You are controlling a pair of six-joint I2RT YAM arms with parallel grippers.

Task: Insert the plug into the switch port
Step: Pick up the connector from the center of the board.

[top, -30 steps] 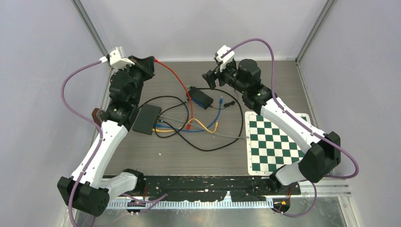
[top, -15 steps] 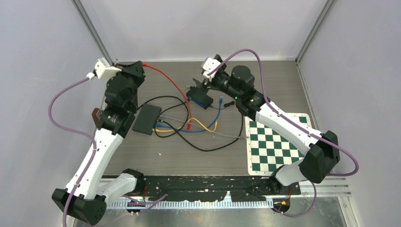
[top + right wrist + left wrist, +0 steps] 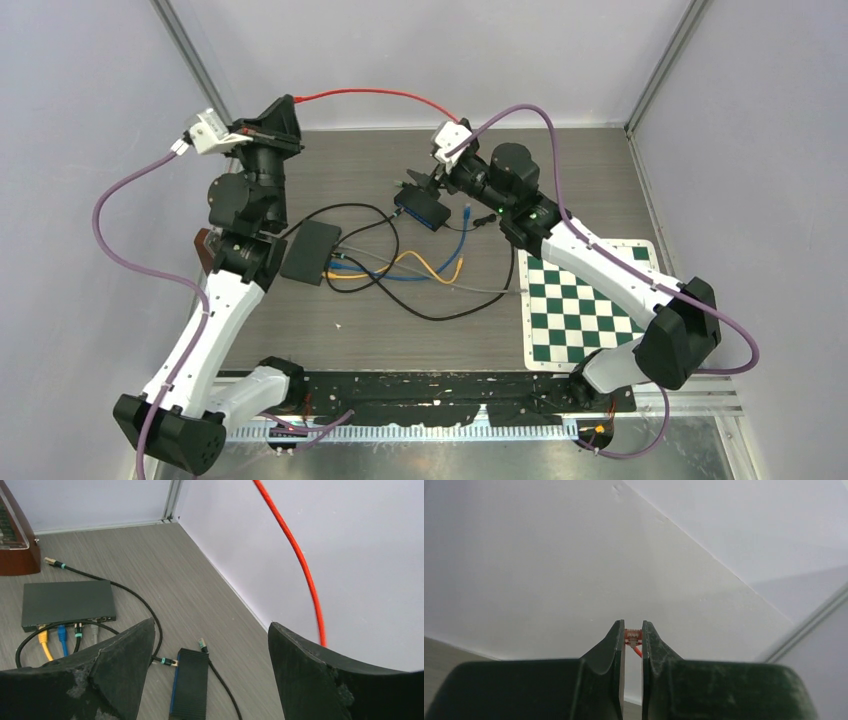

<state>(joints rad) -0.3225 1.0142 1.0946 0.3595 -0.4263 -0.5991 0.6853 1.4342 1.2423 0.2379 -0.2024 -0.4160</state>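
Left fingers (image 3: 610,650) clamp the red plug (image 3: 632,635) (positioned well above the counter (image 3: 450,330)). Right fingers (image 3: 127,652) stand wide apart, holding nothing.

- My left arm: white-and-black jointed left arm (image 3: 205,325), climbing from the near-left base toward the far-left corner, upper joints stacked almost upright.
- My left pincer: dark two-finger left gripper (image 3: 632,630), held high and pointing up and to the right, jaws nearly together, pinching a small red plug (image 3: 632,635) at the very tips.
- My right arm: white-and-black right arm (image 3: 600,265), reaching from the near-right base diagonally to the far centre.
- My right pincer: black two-finger right gripper (image 3: 210,627), pointing about level over the table, jaws spread wide, gripping nothing.
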